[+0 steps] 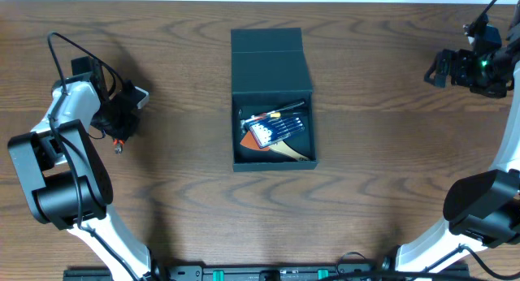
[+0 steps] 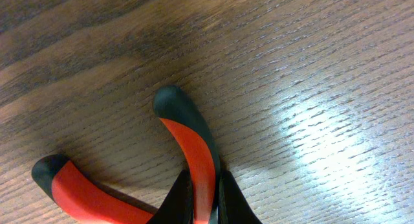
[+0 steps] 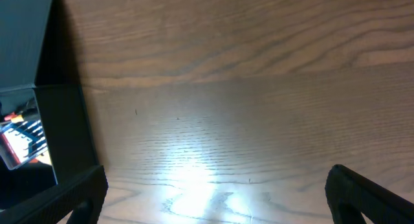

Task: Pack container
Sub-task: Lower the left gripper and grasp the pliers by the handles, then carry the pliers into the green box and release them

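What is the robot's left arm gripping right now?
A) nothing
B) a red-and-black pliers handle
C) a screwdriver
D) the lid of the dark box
B: the left wrist view shows its jaws shut on one red-and-black handle of the pliers.

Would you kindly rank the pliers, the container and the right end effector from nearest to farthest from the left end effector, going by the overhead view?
1. Pliers: gripped in the left end effector, on the left side.
2. Container: open, in the middle.
3. Right end effector: far right, towards the back.
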